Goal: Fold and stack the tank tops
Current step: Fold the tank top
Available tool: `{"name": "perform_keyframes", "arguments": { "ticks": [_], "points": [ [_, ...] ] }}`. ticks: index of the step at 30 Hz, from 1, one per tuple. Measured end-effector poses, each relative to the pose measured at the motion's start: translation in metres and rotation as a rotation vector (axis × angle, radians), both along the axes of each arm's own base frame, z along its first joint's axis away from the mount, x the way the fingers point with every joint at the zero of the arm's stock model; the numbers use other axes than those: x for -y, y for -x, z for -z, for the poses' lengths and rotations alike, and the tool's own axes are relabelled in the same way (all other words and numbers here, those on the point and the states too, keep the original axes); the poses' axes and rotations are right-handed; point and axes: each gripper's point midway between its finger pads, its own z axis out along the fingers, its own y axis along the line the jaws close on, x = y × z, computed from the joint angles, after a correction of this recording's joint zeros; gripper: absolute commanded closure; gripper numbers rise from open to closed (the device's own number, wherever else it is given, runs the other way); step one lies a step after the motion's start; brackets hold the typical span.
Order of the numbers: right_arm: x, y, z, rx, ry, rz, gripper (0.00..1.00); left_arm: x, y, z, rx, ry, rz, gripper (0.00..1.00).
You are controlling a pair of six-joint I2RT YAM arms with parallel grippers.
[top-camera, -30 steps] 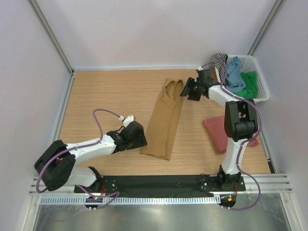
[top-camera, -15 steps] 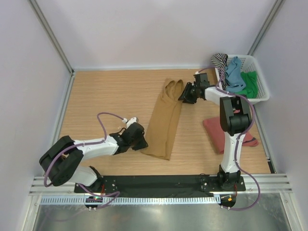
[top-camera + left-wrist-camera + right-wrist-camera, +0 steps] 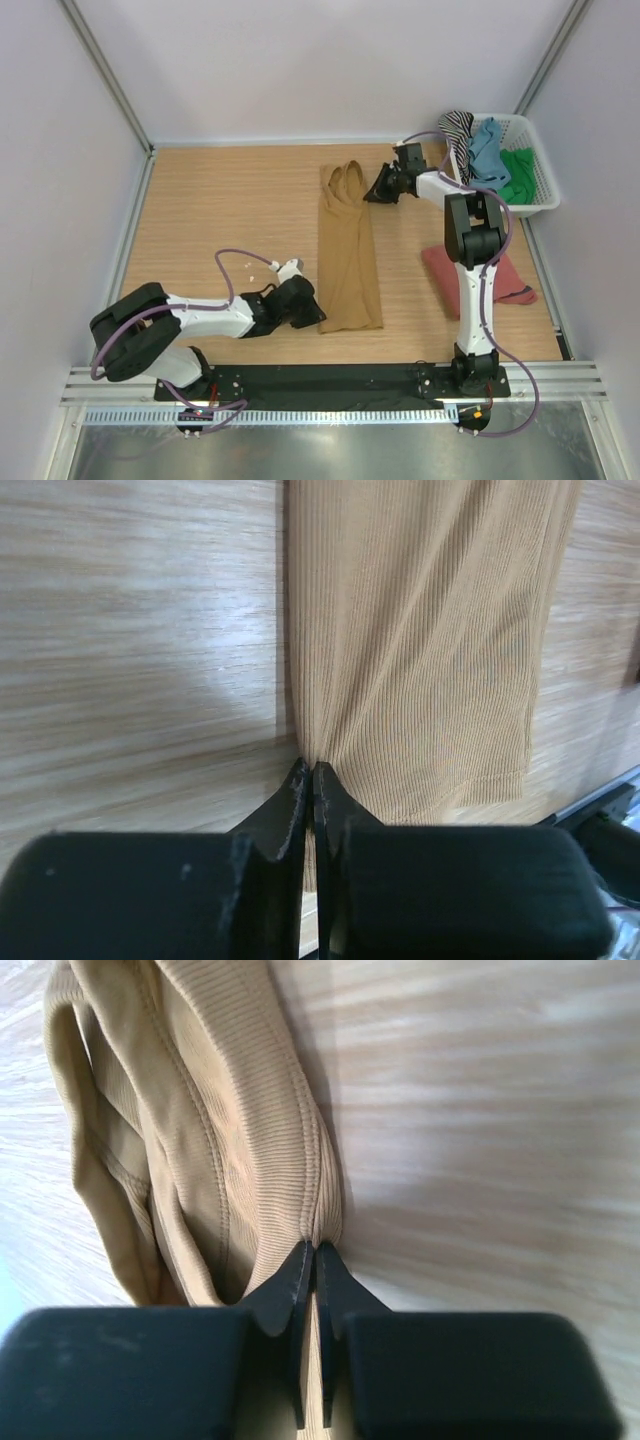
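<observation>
The left gripper (image 3: 308, 765) is clenched on the left side edge of the ochre tank top (image 3: 420, 630), close to the hem corner, its tips pressed together with ribbed cloth puckering into them. The right gripper (image 3: 310, 1248) is likewise pinched tight on the rolled edge at the shoulder end, beside the bunched straps.

The top lies as a long narrow strip in the middle of the tabletop (image 3: 220, 200), with its hem toward the near edge and its straps toward the far edge.

The cloth looks light, limp and stretchy. It should sag between the two grips and drag on the wood, so edge holds near the corners, taking all the layers, seem best.

A rust-red tank top (image 3: 437, 262) lies folded near the right edge. Striped, blue and green tops fill the white basket (image 3: 548, 185) at the far right corner.
</observation>
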Motion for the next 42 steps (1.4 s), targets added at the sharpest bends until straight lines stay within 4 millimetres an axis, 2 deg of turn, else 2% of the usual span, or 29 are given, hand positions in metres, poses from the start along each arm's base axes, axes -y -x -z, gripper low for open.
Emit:
{"name": "perform_keyframes", "arguments": {
  "ticks": [1,2,4,5,8,10,12,14,16,20,23,25,28,32,36,42],
  "points": [
    [-0.003,-0.003,0.000,0.001,-0.006,-0.006,0.82,0.001,0.001,0.000,-0.001,0.012,-0.010,0.85],
    [-0.004,-0.005,-0.001,0.002,-0.008,-0.007,0.70,0.002,0.001,0.000,-0.003,0.019,-0.018,0.79],
    [-0.006,-0.008,-0.004,0.011,-0.011,-0.009,0.59,0.003,0.001,-0.002,-0.002,0.042,-0.036,0.64],
    [-0.006,-0.009,-0.006,0.019,-0.011,-0.010,0.54,0.003,0.000,-0.004,-0.001,0.051,-0.043,0.62],
    [-0.003,-0.004,-0.011,0.032,0.001,-0.003,0.47,0.002,0.001,-0.007,0.006,0.070,-0.057,0.59],
    [0.003,0.009,-0.014,0.024,0.023,0.014,0.38,0.001,0.001,-0.008,0.007,0.077,-0.062,0.58],
    [0.011,0.031,-0.016,0.003,0.055,0.030,0.35,0.000,0.001,-0.009,0.010,0.077,-0.066,0.57],
    [0.019,0.055,-0.019,-0.014,0.086,0.045,0.35,-0.001,0.001,-0.009,0.011,0.075,-0.067,0.57],
    [0.023,0.085,-0.030,-0.026,0.110,0.044,0.40,-0.002,0.001,-0.009,0.013,0.069,-0.066,0.57],
    [0.019,0.140,-0.055,0.015,0.120,0.009,0.43,-0.004,0.002,-0.009,0.019,0.056,-0.053,0.58],
    [0.015,0.189,-0.060,0.030,0.134,-0.040,0.43,-0.004,0.004,-0.008,0.014,0.056,-0.046,0.58],
    [0.015,0.221,-0.050,0.004,0.144,-0.074,0.43,-0.004,0.004,-0.009,0.011,0.058,-0.040,0.59],
    [0.021,0.270,-0.026,-0.072,0.172,-0.114,0.43,-0.002,0.007,-0.009,0.003,0.062,-0.028,0.59],
    [0.021,0.321,0.000,-0.167,0.203,-0.173,0.43,-0.001,0.011,-0.007,-0.013,0.067,-0.011,0.66],
    [0.011,0.346,0.000,-0.167,0.182,-0.218,0.44,0.002,0.015,-0.006,-0.031,0.079,0.009,0.68],
    [0.006,0.363,0.000,-0.184,0.166,-0.236,0.56,0.004,0.022,-0.003,-0.059,0.094,0.026,0.80]
  ]
}}
